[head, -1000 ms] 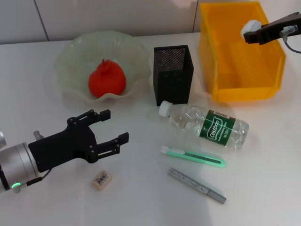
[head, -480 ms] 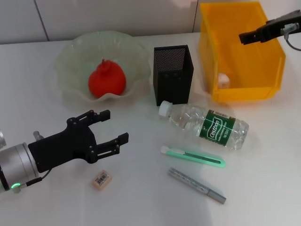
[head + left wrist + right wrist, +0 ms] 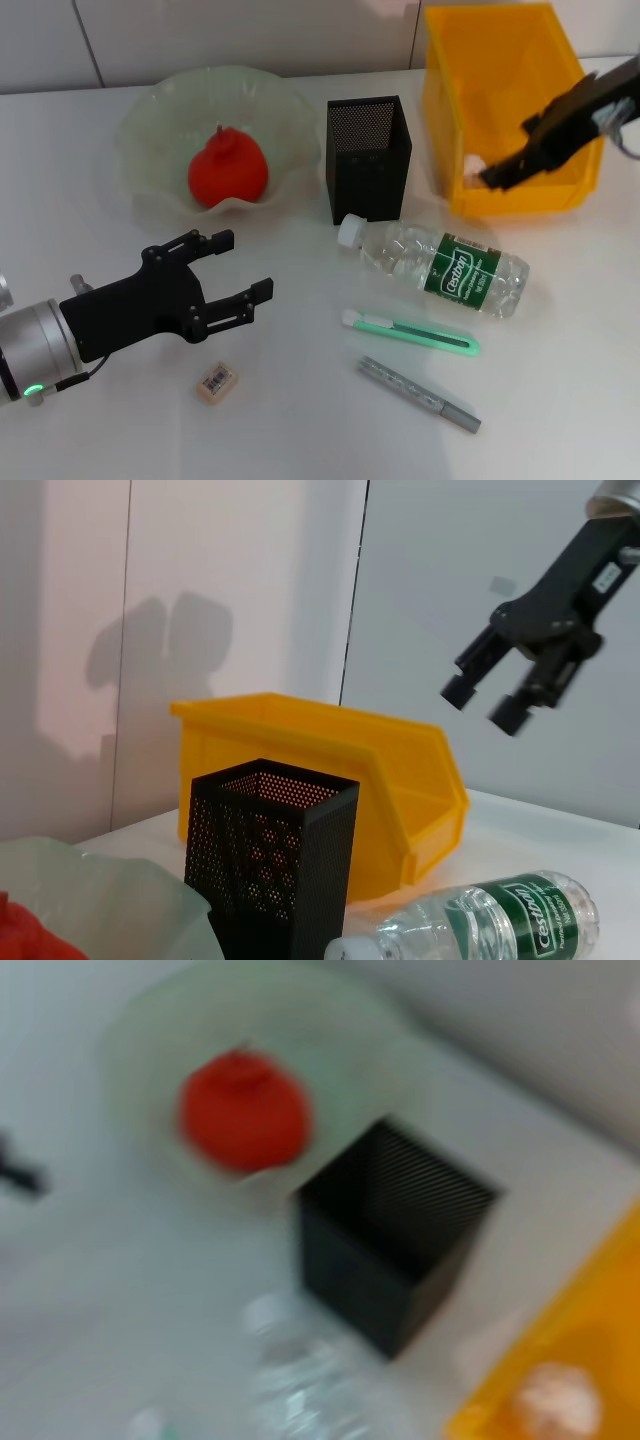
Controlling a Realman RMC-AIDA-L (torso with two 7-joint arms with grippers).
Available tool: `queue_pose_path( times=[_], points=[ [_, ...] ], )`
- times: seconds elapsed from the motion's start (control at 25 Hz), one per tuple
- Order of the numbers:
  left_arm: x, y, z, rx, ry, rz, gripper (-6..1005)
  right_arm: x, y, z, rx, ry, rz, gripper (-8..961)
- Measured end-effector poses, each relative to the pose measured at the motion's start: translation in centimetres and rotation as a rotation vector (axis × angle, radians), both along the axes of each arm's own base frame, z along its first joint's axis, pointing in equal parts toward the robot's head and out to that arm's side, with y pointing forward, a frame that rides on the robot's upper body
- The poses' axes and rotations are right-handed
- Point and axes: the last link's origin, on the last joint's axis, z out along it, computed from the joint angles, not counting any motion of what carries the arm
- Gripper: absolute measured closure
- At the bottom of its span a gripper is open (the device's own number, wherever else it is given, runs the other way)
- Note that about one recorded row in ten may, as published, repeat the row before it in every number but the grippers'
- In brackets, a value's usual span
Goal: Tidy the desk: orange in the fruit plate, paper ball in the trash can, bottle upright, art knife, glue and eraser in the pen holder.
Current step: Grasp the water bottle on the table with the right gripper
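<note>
Your right gripper (image 3: 497, 178) hung spread and empty at right, over the yellow plastic bin (image 3: 455, 150) holding the crumpled paper ball (image 3: 472, 166); your left gripper (image 3: 238, 272) sat spread at lower left.

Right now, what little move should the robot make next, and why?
Probably bring the empty, open right hand down toward the bottle, which lies on its side in front of the yellow bin. The paper ball sits in the bin and the orange in the plate. The left hand hovers open near the eraser.
</note>
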Motion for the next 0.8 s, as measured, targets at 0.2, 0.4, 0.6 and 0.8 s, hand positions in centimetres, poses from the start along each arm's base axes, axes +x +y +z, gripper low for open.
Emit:
queue_pose_path(
  times=[0.2, 0.4, 0.6, 0.8],
  points=[
    [0.1, 0.1, 0.0, 0.0, 0.001, -0.001, 185, -0.2, 0.0, -2.9, -0.171, -0.078, 0.033, 128],
    [0.1, 0.2, -0.1, 0.0, 0.0, 0.0, 185, 0.1, 0.7, -5.2, -0.226, -0.176, 0.046, 127],
    [0.1, 0.1, 0.0, 0.003, 0.0, 0.004, 185, 0.4, 1.4, -7.0, -0.248, -0.188, 0.028, 127],
    [0.1, 0.2, 0.0, 0.004, 0.0, 0.005, 185, 0.7, 1.5, -8.8, -0.273, -0.217, 0.015, 127]
  ],
)
